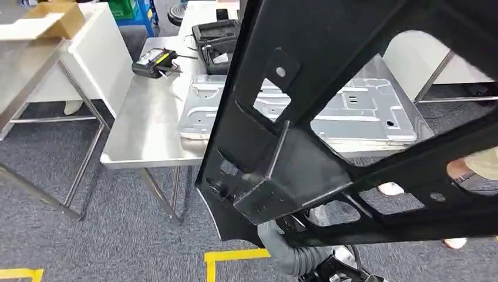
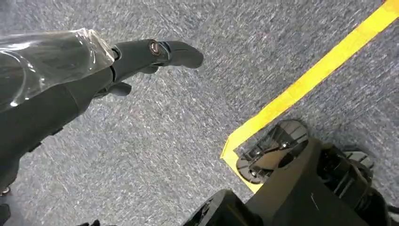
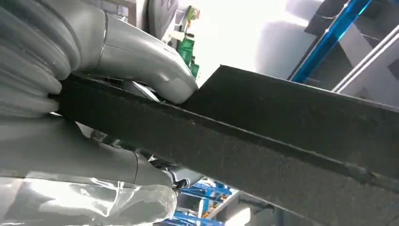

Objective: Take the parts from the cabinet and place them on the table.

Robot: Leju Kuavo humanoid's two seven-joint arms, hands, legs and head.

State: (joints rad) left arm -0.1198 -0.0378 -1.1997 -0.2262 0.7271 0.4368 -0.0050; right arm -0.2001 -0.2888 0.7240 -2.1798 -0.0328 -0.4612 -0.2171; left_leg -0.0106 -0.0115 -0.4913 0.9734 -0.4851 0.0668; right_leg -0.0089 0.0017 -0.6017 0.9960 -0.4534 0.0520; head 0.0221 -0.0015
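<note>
Grey speckled carpet floor (image 1: 117, 229) carries yellow tape lines (image 1: 235, 256). A white panel (image 1: 103, 50) leans beside a second steel-framed bench (image 1: 20, 73) at left.

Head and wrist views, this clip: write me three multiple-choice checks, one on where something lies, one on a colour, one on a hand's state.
1. Where does the silver panel lie?
A. on the steel table
B. on the carpet
C. in the cardboard box

2. What colour is the floor tape?
A. red
B. yellow
C. white

3. What is the right hand doing?
A. hanging with nothing in it
B. resting flat on the table
C. gripping the black part

Answers:
1 A: the silver panel lies flat on the steel table.
2 B: the floor tape is a yellow strip on the grey carpet.
3 C: in the right wrist view the right hand has its thumb over the edge of the black part and its fingers under it.
</note>
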